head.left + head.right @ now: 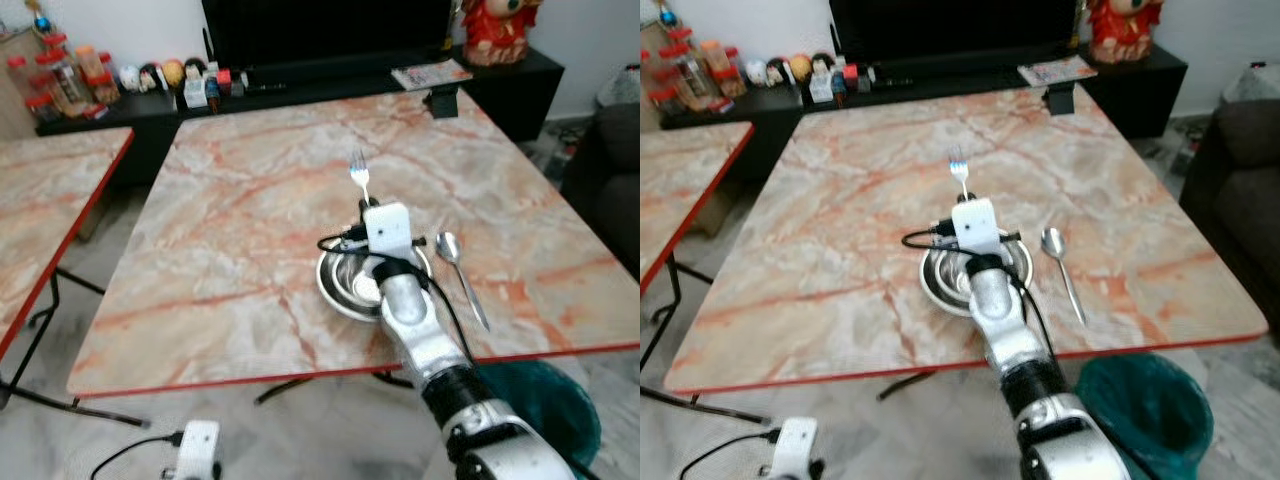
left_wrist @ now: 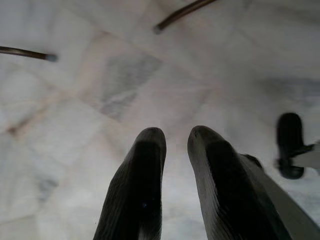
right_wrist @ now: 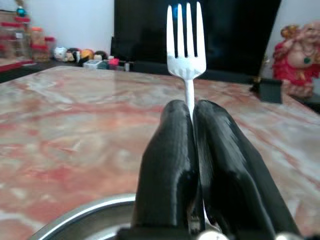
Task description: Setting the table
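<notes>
Silver fork [image 3: 186, 45], tines pointing away, pinched by its handle between black fingers [image 3: 170, 165], held above a round steel bowl [image 1: 945, 281] near the marble table's [image 1: 230, 230] front edge. Steel spoon [image 1: 460, 272] flat just right of bowl, bowl-end farthest.

The red-edged, pink-veined marble table [image 1: 250, 230] carries 1 round steel bowl [image 1: 345, 285], 1 silver spoon [image 1: 460, 275] just beside it, and a small black stand [image 1: 442, 102].
</notes>
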Robot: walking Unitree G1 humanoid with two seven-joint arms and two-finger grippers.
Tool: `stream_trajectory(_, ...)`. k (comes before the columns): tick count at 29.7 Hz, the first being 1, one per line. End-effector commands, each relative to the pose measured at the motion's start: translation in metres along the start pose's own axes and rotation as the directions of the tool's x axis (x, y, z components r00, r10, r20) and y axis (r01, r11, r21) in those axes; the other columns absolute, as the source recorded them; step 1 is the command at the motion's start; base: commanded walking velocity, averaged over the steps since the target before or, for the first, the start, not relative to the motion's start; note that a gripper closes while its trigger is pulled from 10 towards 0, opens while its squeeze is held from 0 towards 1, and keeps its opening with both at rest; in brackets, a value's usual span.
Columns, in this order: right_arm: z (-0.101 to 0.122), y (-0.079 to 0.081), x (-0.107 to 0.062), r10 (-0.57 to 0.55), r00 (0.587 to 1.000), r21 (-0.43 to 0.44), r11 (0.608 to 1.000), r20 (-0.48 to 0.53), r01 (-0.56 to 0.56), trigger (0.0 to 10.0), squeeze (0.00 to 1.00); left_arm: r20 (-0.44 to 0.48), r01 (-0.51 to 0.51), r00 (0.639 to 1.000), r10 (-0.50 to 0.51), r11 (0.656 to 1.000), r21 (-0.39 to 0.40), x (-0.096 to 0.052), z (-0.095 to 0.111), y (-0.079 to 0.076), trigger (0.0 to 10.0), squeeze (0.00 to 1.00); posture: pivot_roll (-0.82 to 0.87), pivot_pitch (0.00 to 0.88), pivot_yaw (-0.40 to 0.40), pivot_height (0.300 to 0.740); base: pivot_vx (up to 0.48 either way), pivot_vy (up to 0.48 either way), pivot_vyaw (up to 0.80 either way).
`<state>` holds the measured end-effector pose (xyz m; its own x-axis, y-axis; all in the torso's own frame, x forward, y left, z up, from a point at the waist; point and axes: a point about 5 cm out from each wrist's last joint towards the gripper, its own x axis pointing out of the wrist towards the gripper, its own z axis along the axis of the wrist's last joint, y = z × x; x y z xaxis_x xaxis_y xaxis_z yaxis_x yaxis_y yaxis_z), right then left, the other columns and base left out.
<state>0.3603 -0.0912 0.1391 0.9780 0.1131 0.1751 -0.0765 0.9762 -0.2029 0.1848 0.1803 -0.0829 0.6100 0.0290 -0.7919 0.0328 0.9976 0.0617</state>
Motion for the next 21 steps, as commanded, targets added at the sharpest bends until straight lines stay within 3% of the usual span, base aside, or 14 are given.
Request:
stream_trajectory(1, 0.0071, 0.0113, 0.0017, 0.027, 0.999, 0.017, 0.999, 0.021, -0.028, 10.0, 0.00, -0.022, -0.030, 0.999, 0.030, 1.000, 0.008, -0.0018, -0.0063, 0.0096, 10.0, 0.00, -0.06, 0.024, 0.088, 0.740, 0.000, 0.000, 0.00)
stream_trajectory(8, 0.0055, 0.0124, 0.0010, 0.037, 0.999, -0.003, 0.999, 0.015, -0.037, 10.0, 0.00, -0.024, -0.041, 0.999, 0.041, 0.999, 0.020, -0.0020, -0.0064, 0.0115, 10.0, 0.00, -0.06, 0.025, 0.088, 0.740, 0.000, 0.000, 0.00)
stream_trajectory(21, 0.0050, 0.0119, 0.0004, 0.035, 0.999, -0.002, 0.999, 0.015, -0.035, 10.0, 0.00, -0.032, -0.046, 0.998, 0.047, 0.999, 0.020, -0.0026, -0.0091, 0.0122, 10.0, 0.00, -0.06, 0.027, 0.086, 0.740, 0.000, -0.245, 0.00)
